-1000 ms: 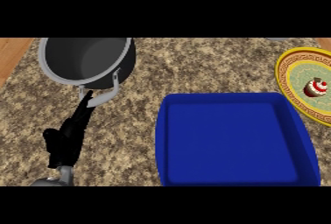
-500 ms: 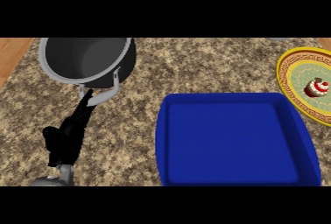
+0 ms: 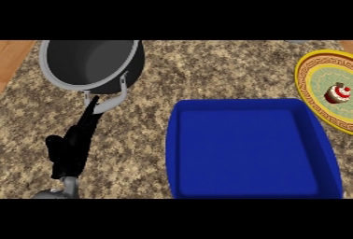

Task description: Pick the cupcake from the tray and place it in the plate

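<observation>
1. The counter (image 3: 207, 79) is spreading across the whole view, speckled brown, with a strip of wood showing along its left edge.
2. The tray (image 3: 180, 140) is sitting low and right of centre, deep blue, and nothing is lying inside it.
3. The pot (image 3: 89, 63) is standing at the upper left, dark inside, its grey handle pointing down toward the left hand.
4. The plate (image 3: 307, 70) is lying at the right edge, partly cut off by the view, yellow-rimmed with a pale green centre, right up against the tray's upper right corner, with no gap showing.
5. The left hand (image 3: 69, 149) is resting at the lower left, fingers straight and pointing up toward the pot handle, holding nothing; whether a fingertip is touching the handle cannot be told.
6. The cupcake (image 3: 338, 92) is sitting upright on the plate, red-topped, toward the plate's right side.
7. The right hand is not showing anywhere.
8. Judging from this, the placing step is looking complete: the cupcake is out of the tray and on the plate. Next, the hands need only be keeping clear of the plate so nothing is nudging it.
</observation>
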`<state>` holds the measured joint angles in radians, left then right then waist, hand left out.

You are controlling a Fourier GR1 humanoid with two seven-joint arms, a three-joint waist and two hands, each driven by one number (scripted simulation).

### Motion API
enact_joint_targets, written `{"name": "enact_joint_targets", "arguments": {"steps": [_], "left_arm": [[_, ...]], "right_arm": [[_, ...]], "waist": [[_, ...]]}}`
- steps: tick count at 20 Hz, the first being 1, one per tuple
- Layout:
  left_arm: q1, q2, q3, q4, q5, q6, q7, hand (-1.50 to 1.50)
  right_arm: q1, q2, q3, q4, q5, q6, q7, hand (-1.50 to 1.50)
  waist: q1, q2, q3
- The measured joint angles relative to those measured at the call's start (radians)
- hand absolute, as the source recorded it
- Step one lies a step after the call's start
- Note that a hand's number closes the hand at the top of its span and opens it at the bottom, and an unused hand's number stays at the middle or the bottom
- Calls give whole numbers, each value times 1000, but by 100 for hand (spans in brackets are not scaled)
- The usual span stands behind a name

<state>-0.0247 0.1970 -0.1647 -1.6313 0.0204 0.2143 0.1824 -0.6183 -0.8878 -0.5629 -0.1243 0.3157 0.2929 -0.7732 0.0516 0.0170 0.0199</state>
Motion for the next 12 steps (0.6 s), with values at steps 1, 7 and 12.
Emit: {"name": "enact_joint_targets", "arguments": {"steps": [1, 7, 12], "left_arm": [[-2, 0, 0, 2, -4, 2, -1, 0], [-3, -7, -6, 1, -12, 6, 3, 0], [14, -8, -9, -4, -15, 3, -9, 0]], "right_arm": [[3, -6, -3, 1, -2, -1, -1, -150], [15, -30, -28, 8, -20, -38, 14, -150], [30, -45, -35, 11, -23, -51, 23, -150]], "waist": [[-1, 0, 0], [2, 3, 1], [8, 5, 0]]}}
